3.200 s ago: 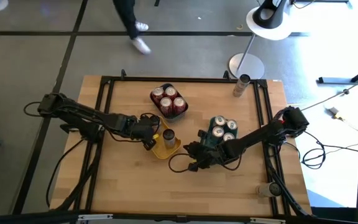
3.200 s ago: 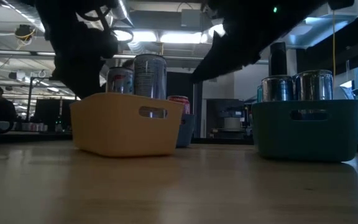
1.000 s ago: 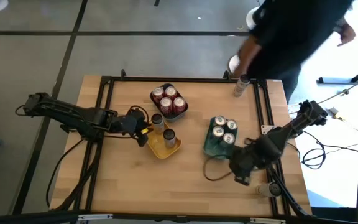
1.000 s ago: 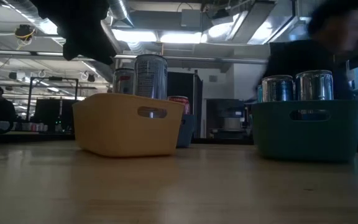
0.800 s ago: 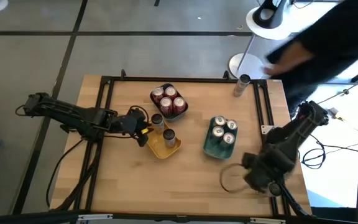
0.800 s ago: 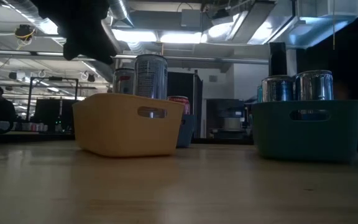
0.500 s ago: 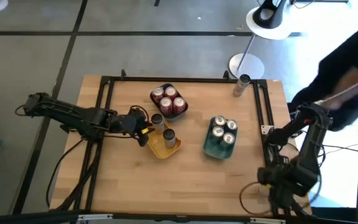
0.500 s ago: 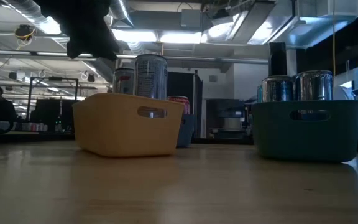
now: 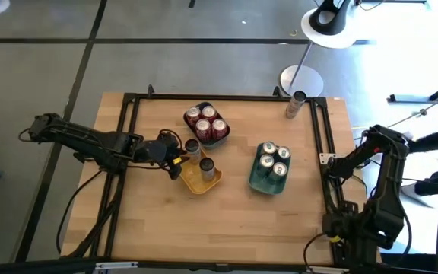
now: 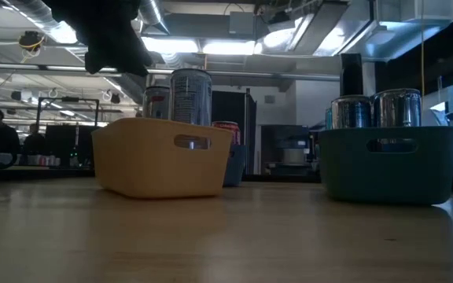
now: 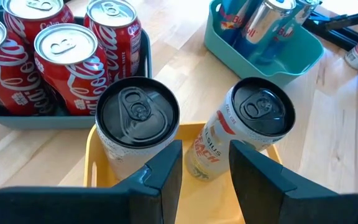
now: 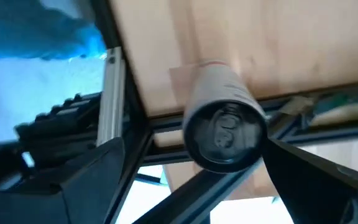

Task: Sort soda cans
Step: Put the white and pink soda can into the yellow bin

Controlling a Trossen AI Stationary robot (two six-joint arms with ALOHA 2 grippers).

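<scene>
A: What is going on at the left of the pale wooden tabletop (image 9: 226, 205)?

B: The left hand (image 11: 205, 163) is hovering at the shallow yellow plastic tray (image 9: 196, 180), its fingers spread with a gap between them and nothing pinched. Two pale aluminium cans with dark matt lids (image 11: 138, 122) are standing upright in that tray, just in front of the fingertips.

A: And further along?

B: Four glossy red cans with bright silver tops (image 9: 205, 122) are sitting packed in the dark blue tray (image 9: 220, 137). Beside that, four silver-and-blue slim cans (image 9: 274, 159) are standing in the teal tray (image 9: 258, 181), smooth-walled with rounded corners.

A: So the sorting is nearly done?

B: It looks that way to me. The right hand (image 12: 185, 180) is off at the tabletop's right front corner, fingers wide apart, facing a grey cylinder with a dark lid (image 12: 224, 129) standing by the black metal frame (image 12: 166, 121). Another grey can (image 9: 296, 103) is standing alone at the far edge.

A: Next move?

B: Probably closing squarely around that round, slippery body, since it could tip.
</scene>
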